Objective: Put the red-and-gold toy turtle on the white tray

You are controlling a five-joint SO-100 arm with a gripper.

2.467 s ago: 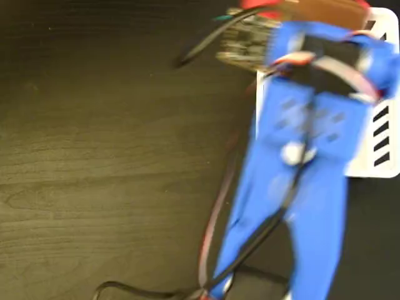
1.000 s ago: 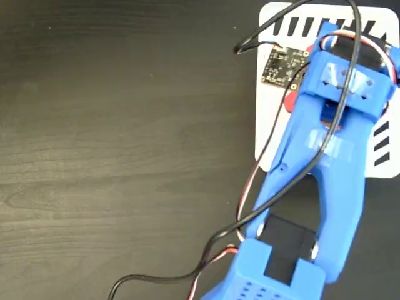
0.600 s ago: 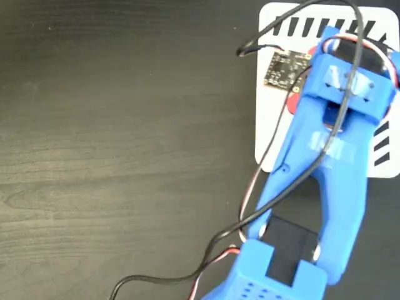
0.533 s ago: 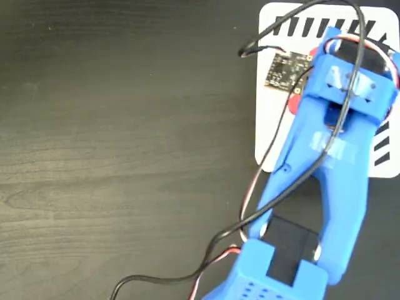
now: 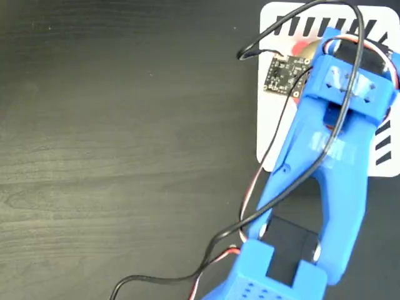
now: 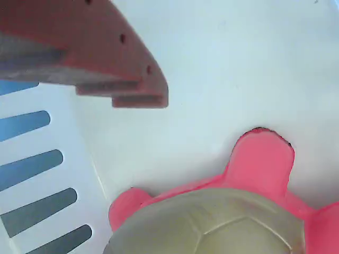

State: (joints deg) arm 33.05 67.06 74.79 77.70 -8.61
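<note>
Wrist view shows me the turtle (image 6: pixel 212 217) lying on the tray (image 6: pixel 233 63), gold shell up, a red flipper pointing out over the white floor, striped edge off to the left. One finger (image 6: pixel 95 53) of the gripper (image 5: pixel 312 47) hangs above and left of the toy, clear of it; I see nothing pinching the shell, so I read the jaws as spread and empty, though the second finger is out of frame. From the fixed view the arm (image 5: pixel 319 169) covers most of the tray (image 5: pixel 270 131), only a sliver of red and gold (image 5: pixel 307 46) peeking out. I judge the placing done; what remains is lifting away without nudging the toy.
</note>
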